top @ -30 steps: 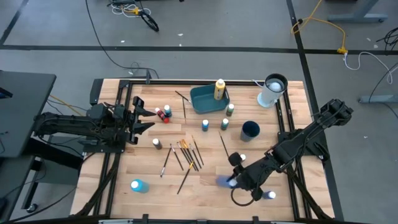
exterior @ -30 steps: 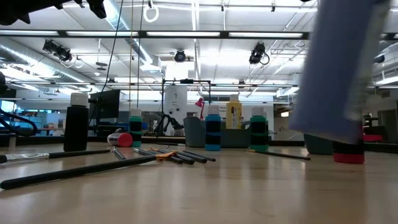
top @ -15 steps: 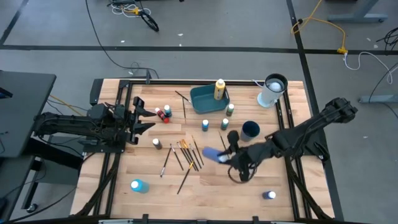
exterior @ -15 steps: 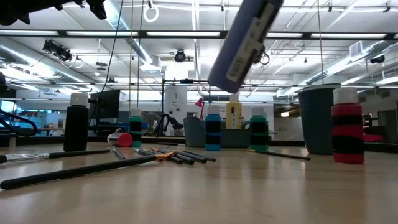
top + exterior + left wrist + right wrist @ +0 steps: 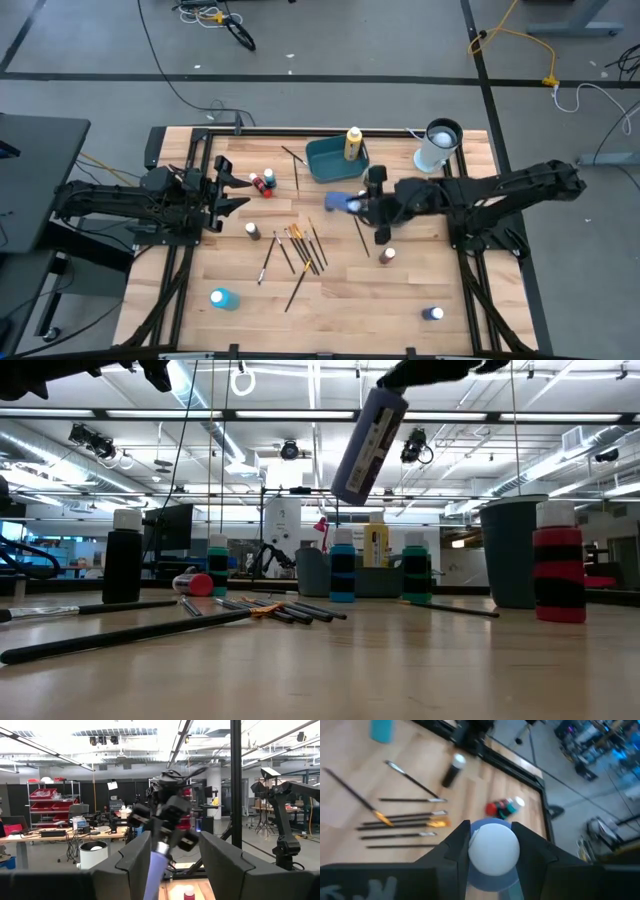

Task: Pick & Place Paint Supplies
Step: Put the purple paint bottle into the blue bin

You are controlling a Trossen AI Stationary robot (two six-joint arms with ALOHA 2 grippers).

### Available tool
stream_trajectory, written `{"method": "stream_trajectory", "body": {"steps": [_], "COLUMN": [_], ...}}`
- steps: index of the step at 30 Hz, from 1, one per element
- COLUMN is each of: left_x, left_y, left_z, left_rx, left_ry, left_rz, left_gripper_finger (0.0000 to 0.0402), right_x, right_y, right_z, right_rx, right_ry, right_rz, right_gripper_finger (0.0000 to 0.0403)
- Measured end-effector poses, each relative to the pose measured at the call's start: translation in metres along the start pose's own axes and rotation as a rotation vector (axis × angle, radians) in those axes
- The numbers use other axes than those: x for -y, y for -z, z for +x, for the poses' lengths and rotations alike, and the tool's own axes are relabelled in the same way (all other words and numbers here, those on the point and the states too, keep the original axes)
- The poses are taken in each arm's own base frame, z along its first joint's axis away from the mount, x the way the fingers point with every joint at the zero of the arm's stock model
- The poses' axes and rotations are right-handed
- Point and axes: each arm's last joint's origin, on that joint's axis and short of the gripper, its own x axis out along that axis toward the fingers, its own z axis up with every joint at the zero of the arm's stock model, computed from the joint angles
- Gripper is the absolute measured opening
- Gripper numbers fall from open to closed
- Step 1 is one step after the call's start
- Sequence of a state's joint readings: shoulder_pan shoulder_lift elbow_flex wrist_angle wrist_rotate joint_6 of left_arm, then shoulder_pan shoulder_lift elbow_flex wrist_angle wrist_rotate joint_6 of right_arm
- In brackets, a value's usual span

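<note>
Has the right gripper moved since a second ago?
Yes. The right gripper, shut on the blue paint bottle, travelled from the table's near edge toward the teal bin.

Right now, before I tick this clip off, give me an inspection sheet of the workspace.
Surface: wooden table, black frame.
Job's things: blue paint bottle in the air; brushes loose mid-table; yellow bottle in teal bin.
Clutter: white cylinder, dark cup.
Grippers: right gripper shut on the blue paint bottle near the bin; left gripper open, at the left edge.
Cables: on the floor beyond the table.
Surroundings: lab benches, shelving.
</note>
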State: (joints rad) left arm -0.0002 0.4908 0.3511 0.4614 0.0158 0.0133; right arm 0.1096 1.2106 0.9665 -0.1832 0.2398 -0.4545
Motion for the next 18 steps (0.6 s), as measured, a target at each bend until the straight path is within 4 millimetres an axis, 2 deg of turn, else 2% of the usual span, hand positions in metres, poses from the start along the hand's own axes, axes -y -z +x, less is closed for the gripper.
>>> {"method": "stream_trajectory", "body": {"steps": [7, 12, 18], "left_x": [0.0, 0.0, 0.0], "left_y": [0.0, 0.0, 0.0], "left_z": [0.0, 0.0, 0.0], "left_rx": [0.0, 0.0, 0.0], "left_ry": [0.0, 0.0, -0.016], "left_rz": [0.002, 0.002, 0.002], "left_gripper_finger": [0.0175, 0.0175, 0.0175], "right_x": [0.032, 0.06, 0.083], "right_y": [0.02, 0.037, 0.06], "right_z": [0.006, 0.007, 0.006], "right_rx": [-0.088, -0.149, -0.24], "right_ry": [0.105, 0.206, 0.282], "right_rz": [0.07, 0.201, 0.333], "right_gripper_finger": [0.0117, 0.0121, 0.0117]}}
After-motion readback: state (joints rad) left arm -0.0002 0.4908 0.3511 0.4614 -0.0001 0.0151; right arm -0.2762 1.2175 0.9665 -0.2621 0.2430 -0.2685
